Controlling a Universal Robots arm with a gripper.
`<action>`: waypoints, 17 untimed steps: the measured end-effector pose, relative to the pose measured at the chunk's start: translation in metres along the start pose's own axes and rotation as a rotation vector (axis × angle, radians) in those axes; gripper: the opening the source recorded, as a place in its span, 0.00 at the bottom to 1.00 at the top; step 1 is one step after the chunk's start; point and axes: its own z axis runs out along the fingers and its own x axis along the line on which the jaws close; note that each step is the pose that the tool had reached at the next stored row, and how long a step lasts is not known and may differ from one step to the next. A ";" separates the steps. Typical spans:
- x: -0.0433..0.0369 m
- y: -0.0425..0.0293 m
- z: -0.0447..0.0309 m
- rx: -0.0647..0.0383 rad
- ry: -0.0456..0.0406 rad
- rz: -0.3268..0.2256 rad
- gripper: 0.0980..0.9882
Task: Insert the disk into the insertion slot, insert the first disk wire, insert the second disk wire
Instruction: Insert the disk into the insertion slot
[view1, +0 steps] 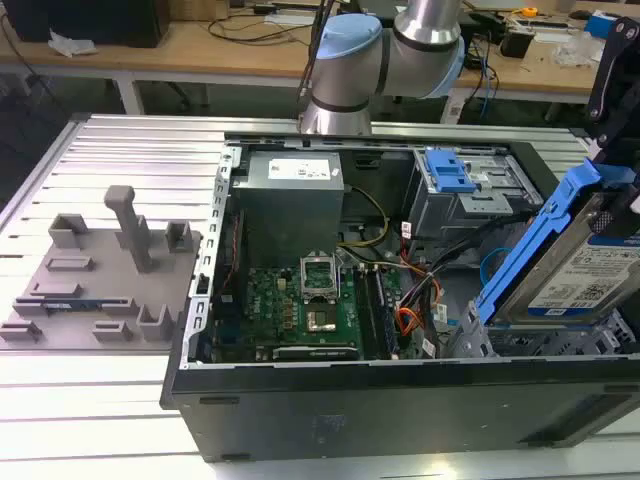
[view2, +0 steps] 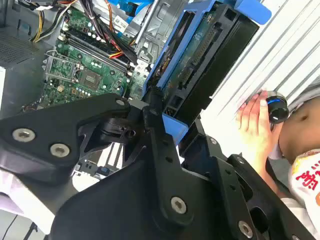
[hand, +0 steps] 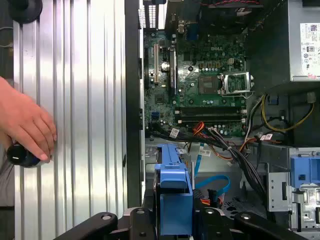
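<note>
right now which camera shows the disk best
Exterior view: the disk shows its labelled face, tilted in its blue frame. The second wrist view shows its circuit side; the first wrist view, the frame's end.

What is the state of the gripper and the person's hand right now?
Gripper: shut on the disk in its blue carrier.
Person's hand: resting on a small dark round object.

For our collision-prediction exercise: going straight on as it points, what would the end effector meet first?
Likely the insertion slot: the disk in the end effector tilts down toward it, though depth is unclear.
</note>
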 end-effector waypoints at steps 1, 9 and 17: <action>0.0000 0.0000 0.0000 0.000 0.0000 0.000 0.30; 0.0000 0.0000 0.0000 0.000 0.0000 0.000 0.30; 0.0000 0.0000 0.0000 0.000 -0.0190 -0.001 0.30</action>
